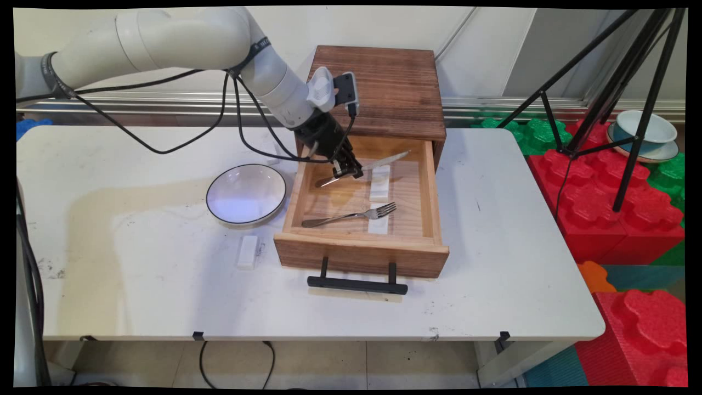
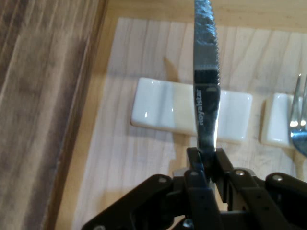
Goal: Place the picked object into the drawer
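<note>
A: What is on the white surface (image 1: pixel 493 263)?

B: The biggest thing is a brown wooden cabinet (image 1: pixel 384 88) at the far edge. Its drawer (image 1: pixel 362 249) is pulled out toward the near side, with a black handle (image 1: pixel 357 284) on its front. Left of the drawer sits a white bowl (image 1: pixel 246 194) with a dark rim, and nearer, a small white block (image 1: pixel 248 251).

A: And inside the drawer?

B: A fork (image 1: pixel 351 215) lies across the near half, its tines on a white rest (image 1: pixel 379 219). A second white rest (image 1: pixel 380 182) (image 2: pixel 192 111) lies farther back. The drawer's left wall stands close beside the arm's wrist.

A: Where is the end effector (image 1: pixel 346 171) (image 2: pixel 206 160)?

B: Low in the drawer's far left part, pinching a knife (image 1: pixel 364 167) (image 2: pixel 206 81) by its handle. The serrated blade reaches out past the fingertips, across and above the farther rest.
</note>
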Controlling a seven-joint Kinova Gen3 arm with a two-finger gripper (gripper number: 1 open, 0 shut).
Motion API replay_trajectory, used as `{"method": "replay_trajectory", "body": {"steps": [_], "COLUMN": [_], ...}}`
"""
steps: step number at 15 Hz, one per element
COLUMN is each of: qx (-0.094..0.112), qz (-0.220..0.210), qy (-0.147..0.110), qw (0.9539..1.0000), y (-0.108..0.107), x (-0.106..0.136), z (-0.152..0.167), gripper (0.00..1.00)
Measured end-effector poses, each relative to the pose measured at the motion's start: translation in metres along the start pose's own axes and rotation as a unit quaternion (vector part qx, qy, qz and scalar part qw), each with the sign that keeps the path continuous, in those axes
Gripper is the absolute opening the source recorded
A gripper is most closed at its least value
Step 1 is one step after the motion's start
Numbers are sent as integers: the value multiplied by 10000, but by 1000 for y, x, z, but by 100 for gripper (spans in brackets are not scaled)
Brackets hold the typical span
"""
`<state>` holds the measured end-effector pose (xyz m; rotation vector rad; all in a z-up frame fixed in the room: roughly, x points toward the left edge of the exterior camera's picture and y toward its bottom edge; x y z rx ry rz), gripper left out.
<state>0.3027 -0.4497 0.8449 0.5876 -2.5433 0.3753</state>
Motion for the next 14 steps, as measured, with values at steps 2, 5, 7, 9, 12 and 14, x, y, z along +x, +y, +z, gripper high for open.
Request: {"method": "replay_trajectory", "body": {"steps": [2,5,7,9,12,14], "qx": [-19,-35,-41,-40,-26,-18], "qz": [-8,-18,-23,-22,-28,-34], "qy": [-36,-68,-77,-77,-60,-42], "qw": [10000,10000,10000,10000,10000,10000], "y": [1,1,1,1,0,0], "x": [-5,-10,-12,-13,-13,-12], "z": [5,12,15,17,19,19], "gripper": [0,0,100,100,100,100]}}
